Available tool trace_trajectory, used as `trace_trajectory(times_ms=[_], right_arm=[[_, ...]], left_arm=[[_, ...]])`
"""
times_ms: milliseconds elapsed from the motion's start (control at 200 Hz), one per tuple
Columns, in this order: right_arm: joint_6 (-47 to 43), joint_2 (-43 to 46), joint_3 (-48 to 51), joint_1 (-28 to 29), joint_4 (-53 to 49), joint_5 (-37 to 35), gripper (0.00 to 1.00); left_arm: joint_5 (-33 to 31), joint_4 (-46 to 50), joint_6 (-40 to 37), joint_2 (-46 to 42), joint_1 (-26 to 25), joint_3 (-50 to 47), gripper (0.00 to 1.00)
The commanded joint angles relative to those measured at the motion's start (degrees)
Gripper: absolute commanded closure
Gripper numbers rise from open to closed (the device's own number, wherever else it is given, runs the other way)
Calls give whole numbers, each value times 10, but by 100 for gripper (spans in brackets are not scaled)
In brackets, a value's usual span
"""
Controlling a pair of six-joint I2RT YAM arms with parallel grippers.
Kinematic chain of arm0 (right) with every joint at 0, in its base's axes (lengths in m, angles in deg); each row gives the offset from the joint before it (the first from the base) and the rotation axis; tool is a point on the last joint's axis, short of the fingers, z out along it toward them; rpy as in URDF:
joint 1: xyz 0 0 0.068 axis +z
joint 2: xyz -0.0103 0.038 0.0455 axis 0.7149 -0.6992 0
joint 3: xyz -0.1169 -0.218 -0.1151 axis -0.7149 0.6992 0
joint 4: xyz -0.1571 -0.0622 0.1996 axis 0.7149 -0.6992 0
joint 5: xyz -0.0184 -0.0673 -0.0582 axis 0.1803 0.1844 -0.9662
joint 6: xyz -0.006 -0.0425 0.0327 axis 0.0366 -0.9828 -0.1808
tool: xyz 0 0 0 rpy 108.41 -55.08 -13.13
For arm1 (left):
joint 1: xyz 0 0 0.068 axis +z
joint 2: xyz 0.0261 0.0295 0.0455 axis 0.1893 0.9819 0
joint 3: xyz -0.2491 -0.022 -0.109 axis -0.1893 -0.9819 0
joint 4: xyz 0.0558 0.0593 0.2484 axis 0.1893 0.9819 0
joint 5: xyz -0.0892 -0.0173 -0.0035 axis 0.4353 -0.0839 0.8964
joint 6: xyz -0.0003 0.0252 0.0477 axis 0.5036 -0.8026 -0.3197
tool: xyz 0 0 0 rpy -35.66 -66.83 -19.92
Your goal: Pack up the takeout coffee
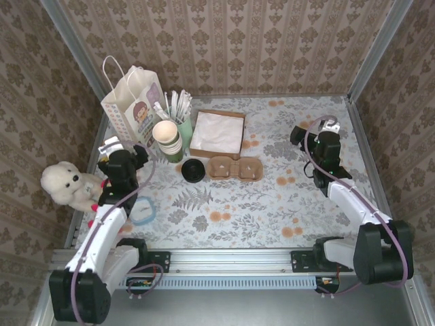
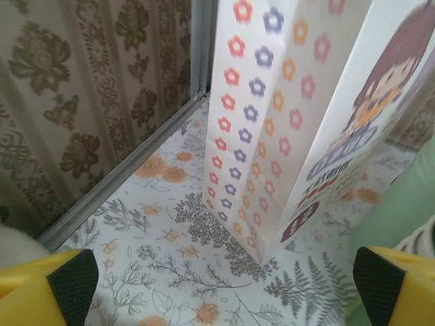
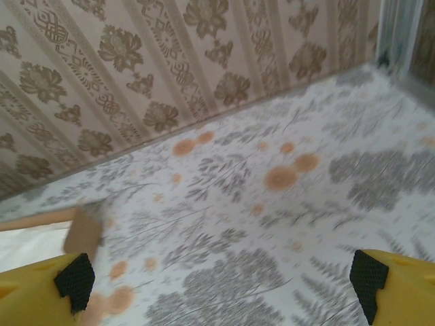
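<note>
A round black lid (image 1: 192,170) sits on the table just left of the brown cardboard carrier (image 1: 235,168). I cannot tell from above whether a cup stands under it, so I cannot pick out the takeout coffee with certainty. My left gripper (image 1: 124,151) is open at the left, facing the paper bag (image 1: 134,102); between its yellow fingers (image 2: 68,280) lies only tablecloth, with the bag's corner (image 2: 272,136) ahead. My right gripper (image 1: 314,130) is open at the back right over bare cloth, its fingers (image 3: 71,282) wide apart.
A stack of lidless cups (image 1: 167,137) and a mint-green cutlery holder (image 1: 183,128) stand beside the bag. A napkin box (image 1: 217,132) lies behind the carrier. A plush toy (image 1: 64,183) and a blue ring (image 1: 144,209) lie at the left. Walls close three sides.
</note>
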Motion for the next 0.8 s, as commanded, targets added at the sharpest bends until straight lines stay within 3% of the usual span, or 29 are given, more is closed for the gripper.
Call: trace_trajectory(times_ms=[0, 150, 245, 325, 435, 680, 795], right_arm=[[162, 5, -29, 5, -89, 76, 0], [220, -19, -46, 19, -79, 182, 0], [214, -30, -78, 41, -126, 181, 0], [201, -30, -96, 56, -138, 173, 0], [195, -29, -113, 67, -159, 152, 0], [189, -13, -113, 71, -153, 147, 0], [157, -5, -111, 71, -125, 181, 0]], left_arm=[[-4, 278, 132, -40, -3, 97, 0], [124, 433, 186, 13, -3, 208, 0], [203, 471, 181, 79, -3, 274, 0], [261, 485, 161, 137, -3, 333, 7], [283, 504, 149, 197, -8, 399, 19], [304, 516, 129, 272, -10, 448, 26], [313, 517, 125, 311, -11, 466, 28]])
